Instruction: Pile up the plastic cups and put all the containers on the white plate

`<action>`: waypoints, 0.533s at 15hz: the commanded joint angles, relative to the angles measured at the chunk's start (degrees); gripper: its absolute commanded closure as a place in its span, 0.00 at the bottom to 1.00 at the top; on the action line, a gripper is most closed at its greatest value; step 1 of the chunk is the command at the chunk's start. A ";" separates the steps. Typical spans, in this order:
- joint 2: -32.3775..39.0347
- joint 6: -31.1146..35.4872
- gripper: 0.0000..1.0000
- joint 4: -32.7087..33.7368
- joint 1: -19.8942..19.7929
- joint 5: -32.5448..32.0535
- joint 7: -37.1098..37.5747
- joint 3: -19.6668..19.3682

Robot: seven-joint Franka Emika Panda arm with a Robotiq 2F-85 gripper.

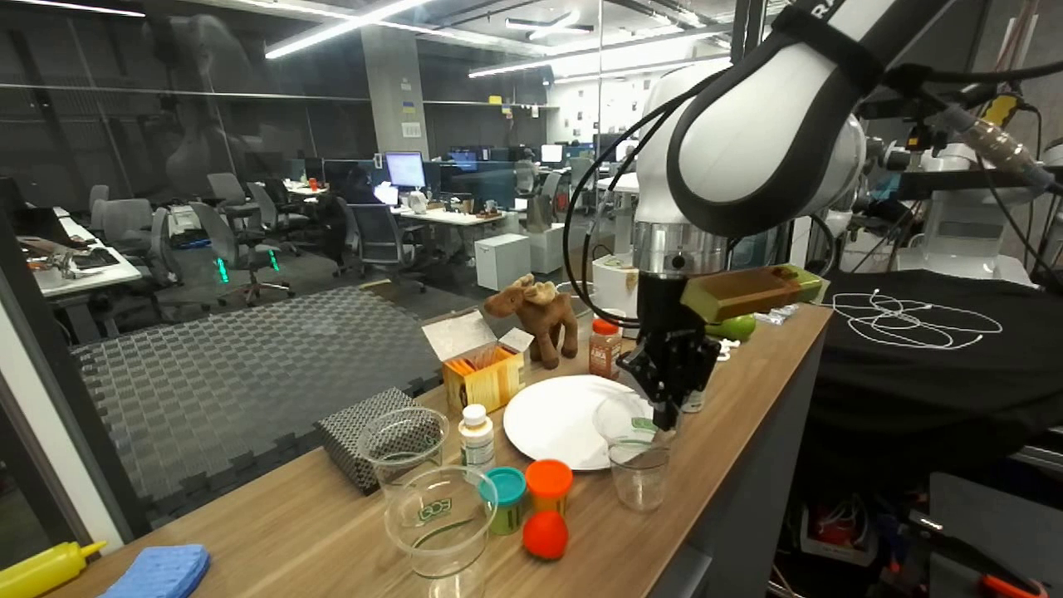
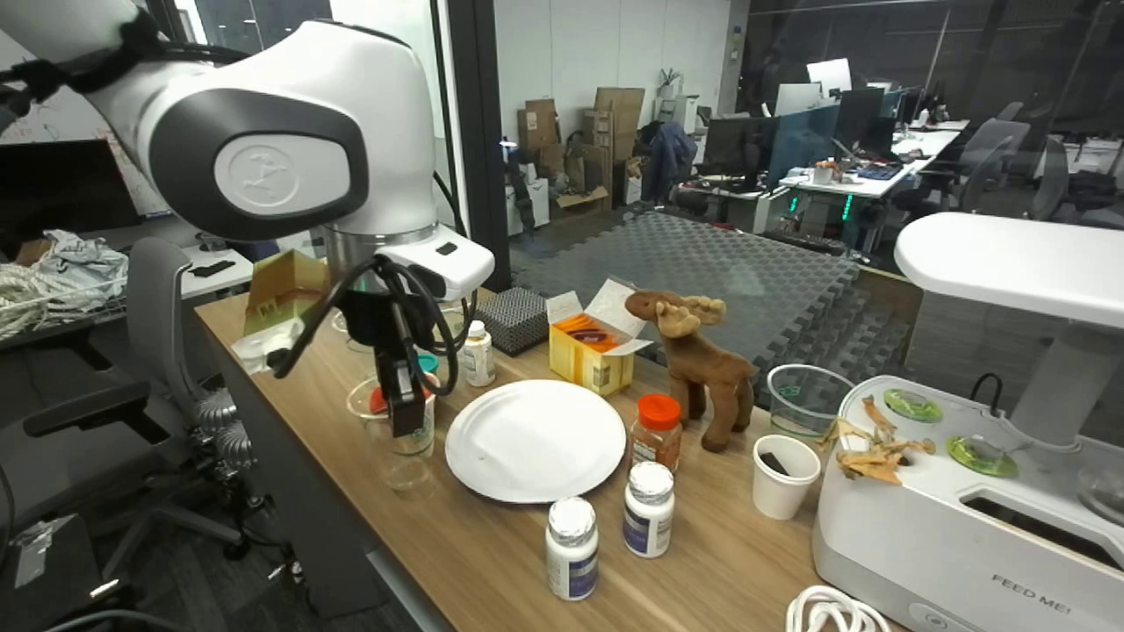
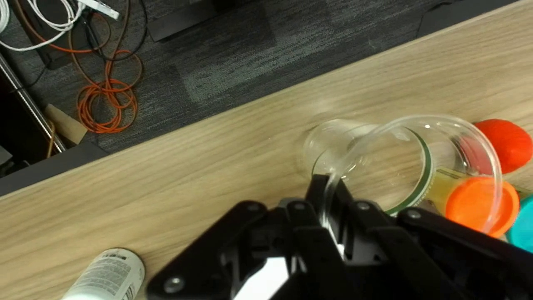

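In an exterior view, a yellow squeeze bottle (image 1: 46, 569) is being cut off by the left edge, and beside it a blue sponge (image 1: 162, 573) is being shown on the wooden table (image 1: 274, 531). Next, a dark mesh box (image 1: 345, 440) is being partly covered by a rear clear plastic cup (image 1: 404, 448), which is being overlapped by a front clear plastic cup (image 1: 440, 523); both are being seen upright. To their right, a white pill bottle (image 1: 477, 440), a teal-lidded tub (image 1: 509, 494), an orange-lidded tub (image 1: 549, 482) and a round red object (image 1: 546, 536) are being displayed close together. Farther along, the white plate (image 1: 540, 423) is being backed by an open box of packets (image 1: 482, 382), a brown toy moose (image 1: 546, 321) and a red-lidded jar (image 1: 604, 353). Just beside the plate, a third clear plastic cup (image 1: 641, 473) is being held by the gripper (image 3: 330, 195): its rim is being pinched between the fingers (image 3: 317, 187), as is being shown in the wrist view. Whether its base is being borne by the table cannot be told. In an exterior view, two silver-capped bottles (image 2: 572, 549) near the jar, a paper cup (image 2: 781, 487) farther right and, behind it, a fourth clear plastic cup (image 2: 801, 404) are being seen, the last being partly hidden by a white machine (image 2: 913, 527).
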 commanded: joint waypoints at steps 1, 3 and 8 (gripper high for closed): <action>-6.09 -4.79 0.98 -0.29 0.49 2.97 -0.87 -0.71; -9.02 -7.65 0.98 1.02 0.48 4.45 -0.50 -0.81; -11.43 -13.69 0.98 10.11 1.21 4.39 2.27 0.34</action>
